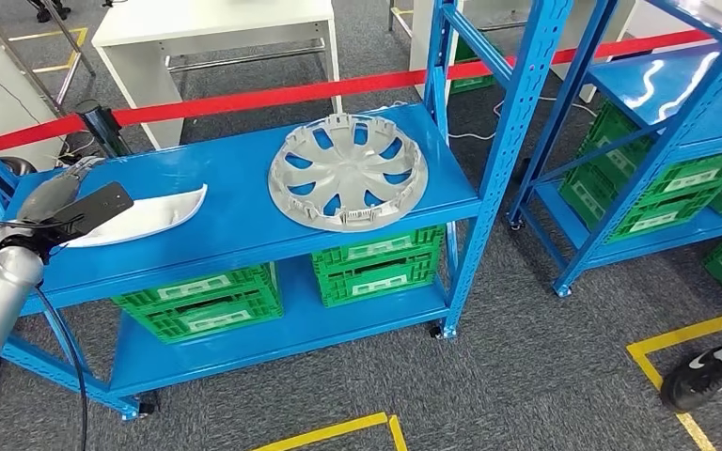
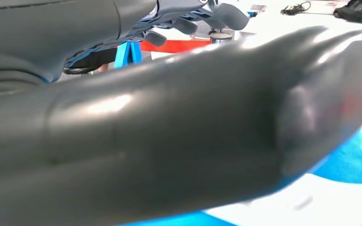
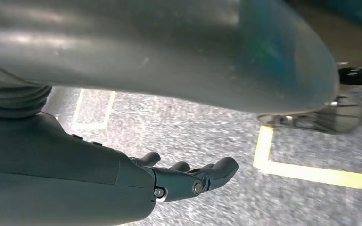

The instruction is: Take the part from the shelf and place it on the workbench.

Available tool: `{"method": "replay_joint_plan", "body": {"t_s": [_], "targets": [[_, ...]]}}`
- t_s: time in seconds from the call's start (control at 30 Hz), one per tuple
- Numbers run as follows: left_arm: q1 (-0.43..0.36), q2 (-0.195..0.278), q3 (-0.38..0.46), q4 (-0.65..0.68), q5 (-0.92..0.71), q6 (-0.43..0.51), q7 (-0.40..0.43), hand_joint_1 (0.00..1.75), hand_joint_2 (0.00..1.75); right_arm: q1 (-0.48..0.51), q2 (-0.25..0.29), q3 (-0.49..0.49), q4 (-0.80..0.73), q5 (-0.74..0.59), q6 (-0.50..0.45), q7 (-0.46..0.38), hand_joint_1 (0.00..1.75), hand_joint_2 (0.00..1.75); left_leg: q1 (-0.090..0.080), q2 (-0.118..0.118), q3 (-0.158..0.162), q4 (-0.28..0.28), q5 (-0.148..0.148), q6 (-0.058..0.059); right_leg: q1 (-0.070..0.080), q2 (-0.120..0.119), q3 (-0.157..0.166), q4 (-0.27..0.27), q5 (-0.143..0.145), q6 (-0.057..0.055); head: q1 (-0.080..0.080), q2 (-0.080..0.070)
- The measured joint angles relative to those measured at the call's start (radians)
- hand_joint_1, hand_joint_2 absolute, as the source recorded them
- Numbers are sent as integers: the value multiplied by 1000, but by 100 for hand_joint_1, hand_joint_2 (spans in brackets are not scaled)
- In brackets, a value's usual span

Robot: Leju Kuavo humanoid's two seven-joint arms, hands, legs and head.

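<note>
Two hands are seen: the left hand is positioned over the white curved part on the blue shelf, its grasp indeterminable; the right hand is extended, holding nothing. One silver wheel cover is located beside the part. Four green crates are stored beneath.

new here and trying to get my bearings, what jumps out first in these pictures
The silver wheel cover lying flat on the top level of the blue shelf draws the eye first. To its left lies a white curved part, with the robot's left hand at its end. Green crates sit on the level below, and a red barrier tape runs behind.
</note>
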Motion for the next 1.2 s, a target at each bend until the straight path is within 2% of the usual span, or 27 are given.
{"method": "replay_joint_plan", "body": {"t_s": [0.03, 0.13, 0.2, 0.23, 0.3, 0.37, 0.43, 0.53, 0.6, 0.63, 0.67, 0.73, 0.77, 0.83, 0.93, 1.1, 1.2], "targets": [[0, -2, -1, 0, -1, 0, 2, 0, 0, -1, 0, 0, 0, -1, 0, 1, 0, 0, -3, -1, 5, -25, 32, 5, 2, 1, 10, 2, -8, 5, 0, 0], [-6, -10, -4, -3, -2, 0, 5, 0, 0, -5, -1, 0, 0, -2, 0, 3, 0, 0, 1, -4, 34, -38, 33, 18, 6, 2, 21, 27, -7, 21, -1, 0], [-14, -14, -5, -4, 1, -12, 1, 0, 0, -8, -1, 0, 0, -2, 0, 4, 0, 0, 5, -4, 52, -41, 28, 27, 4, -1, -24, 105, -12, 31, 0, 0], [-16, -16, -6, -3, 3, -24, -2, 0, 0, -9, -1, -1, 0, -2, 0, 4, 0, 0, 5, -4, 57, -41, 23, 31, 2, -3, -63, 162, -28, 36, 0, 0], [-17, -23, -6, 0, 8, -53, -5, 0, 0, -10, -1, -1, 0, -2, 0, 6, 0, 0, 5, -4, 66, -41, 9, 35, -1, -4, -147, 258, -83, 43, 1, 0], [-15, -29, -7, 4, 10, -67, -4, 0, 87, -9, -1, -2, 0, -3, 0, 7, 0, 0, 5, -7, 78, -41, -4, 34, -3, -5, -192, 279, -109, 47, 1, 0], [-15, -32, -7, 5, 12, -71, -4, 0, 175, -8, -1, -2, 0, -3, -1, 7, 0, 0, 5, -8, 84, -40, -10, 33, -4, -5, -200, 267, -103, 47, 1, 0], [-15, -32, -7, 5, 13, -72, -4, 0, 175, -8, -2, -2, 0, -4, -1, 7, 0, 0, 5, -8, 85, -40, -10, 33, -4, -5, -199, 263, -101, 47, 1, 0], [-15, -33, -7, 6, 16, -75, -3, 0, 175, -7, -2, -3, 0, -4, -1, 7, 0, 0, 5, -8, 91, -40, -15, 31, -4, -5, -194, 229, -72, 46, 1, 0], [-15, -35, -7, 7, 18, -76, 1, 0, 175, -6, -2, -5, 0, -5, -1, 7, 0, 0, 5, -8, 98, -39, -21, 29, -4, -6, -184, 185, -35, 45, 1, 0], [-15, -38, -7, 8, 19, -77, 6, 0, 175, -5, -2, -7, 0, -6, -1, 7, 0, 0, 5, -8, 105, -39, -28, 26, -4, -6, -171, 126, 19, 43, 1, 0], [-17, -47, -8, 13, 20, -87, 23, 0, 175, -3, -2, -15, 1, -8, -3, 8, 0, 0, 3, -8, 119, -37, -46, 21, -1, -6, -149, 28, 96, 31, 0, 0], [-20, -51, -8, 17, 20, -100, 31, 0, 175, -2, -1, -18, 1, -9, -4, 10, 0, 0, 1, -7, 124, -38, -53, 22, 1, -5, -142, 5, 113, 24, -1, 0], [-27, -56, -9, 22, 19, -132, 42, 0, 175, -3, -1, -24, 2, -10, -9, 12, 0, 0, -1, -4, 135, -45, -61, 27, 3, -2, -133, -2, 115, 11, -2, 0], [-36, -60, -12, 26, 19, -152, 41, 0, 175, -3, -1, -26, 2, -11, -12, 12, 0, 0, -1, -2, 142, -54, -62, 23, 4, -1, -130, -2, 110, 4, -2, 0], [-40, -64, -17, 33, 11, -178, 37, 0, 175, -3, -1, -26, 2, -10, -13, 9, 0, 0, 0, -2, 147, -61, -62, 0, 4, -1, -127, -2, 107, 1, -2, 0], [-41, -60, -21, 37, 8, -208, 20, 0, 175, -3, -1, -26, 2, -7, -9, 7, 0, 0, 0, -2, 148, -62, -62, -3, 4, -2, -125, -2, 107, 1, -2, 0]]}}
